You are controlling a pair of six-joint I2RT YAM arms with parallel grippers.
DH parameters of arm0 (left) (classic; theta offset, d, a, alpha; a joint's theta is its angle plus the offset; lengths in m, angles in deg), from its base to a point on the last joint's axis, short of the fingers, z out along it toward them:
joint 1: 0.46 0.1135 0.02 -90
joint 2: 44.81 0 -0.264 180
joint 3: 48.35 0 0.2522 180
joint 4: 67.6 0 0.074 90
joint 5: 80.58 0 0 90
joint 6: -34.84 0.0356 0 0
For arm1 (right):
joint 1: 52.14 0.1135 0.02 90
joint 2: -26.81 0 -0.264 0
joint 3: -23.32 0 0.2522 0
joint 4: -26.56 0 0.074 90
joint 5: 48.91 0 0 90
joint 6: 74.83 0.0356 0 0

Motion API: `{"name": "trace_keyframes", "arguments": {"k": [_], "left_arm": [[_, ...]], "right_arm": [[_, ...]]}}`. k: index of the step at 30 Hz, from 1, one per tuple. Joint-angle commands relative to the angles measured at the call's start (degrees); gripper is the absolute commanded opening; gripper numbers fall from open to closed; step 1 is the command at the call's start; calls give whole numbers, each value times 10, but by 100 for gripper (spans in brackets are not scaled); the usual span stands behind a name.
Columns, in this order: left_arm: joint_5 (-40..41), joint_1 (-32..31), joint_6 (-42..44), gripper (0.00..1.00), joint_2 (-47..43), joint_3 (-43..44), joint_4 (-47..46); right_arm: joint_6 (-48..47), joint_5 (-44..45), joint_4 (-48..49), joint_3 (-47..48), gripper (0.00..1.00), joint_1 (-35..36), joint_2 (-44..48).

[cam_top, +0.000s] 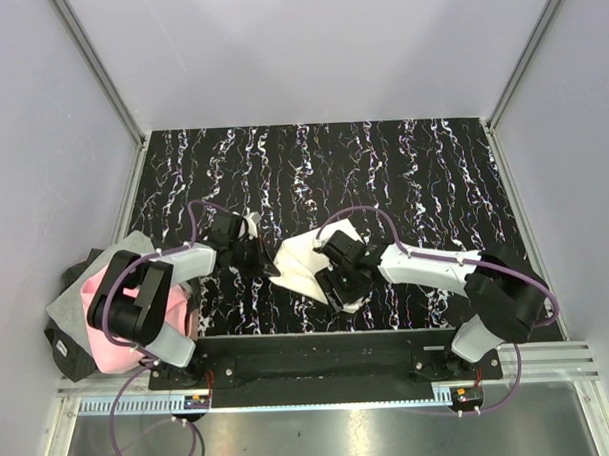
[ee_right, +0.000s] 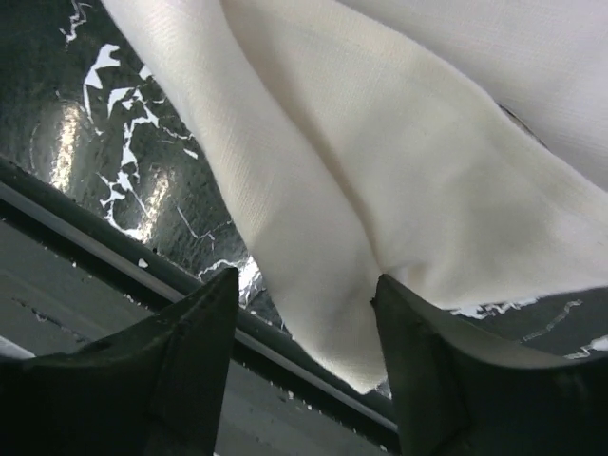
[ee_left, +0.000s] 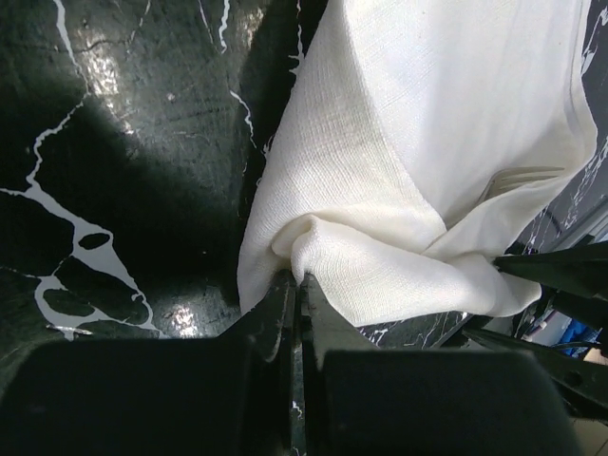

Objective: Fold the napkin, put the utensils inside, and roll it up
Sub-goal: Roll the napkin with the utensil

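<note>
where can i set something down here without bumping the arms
Bare: the far half of the table, from the napkin to the back wall. Crowded: the near middle, where the left pincer pinches the napkin and the right pincer stands open at it; the pink and grey cloth fills the near left.

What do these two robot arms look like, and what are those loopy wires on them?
The left arm and right arm are pale silver-white links joined by chunky black joints. A thin purple cable loops loosely along each. The left gripper and right gripper are black, each with two tapered, wedge-shaped fingers. No markings are legible.
</note>
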Motion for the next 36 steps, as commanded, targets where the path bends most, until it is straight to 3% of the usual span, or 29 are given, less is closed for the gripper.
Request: {"name": "trace_keyframes", "arguments": {"k": [1, 8, 16, 36], "left_arm": [[1, 0, 18, 0, 17, 25, 15], [0, 0, 23, 0, 28, 32, 25], [-3, 2, 23, 0, 35, 37, 29], [-3, 3, 28, 0, 15, 38, 32]], "right_arm": [[-38, 31, -60, 80, 70, 0, 25], [-142, 129, -8, 153, 75, 63, 16], [-221, 121, 68, 165, 75, 110, -70], [-216, 107, 100, 142, 71, 88, -175]]}}
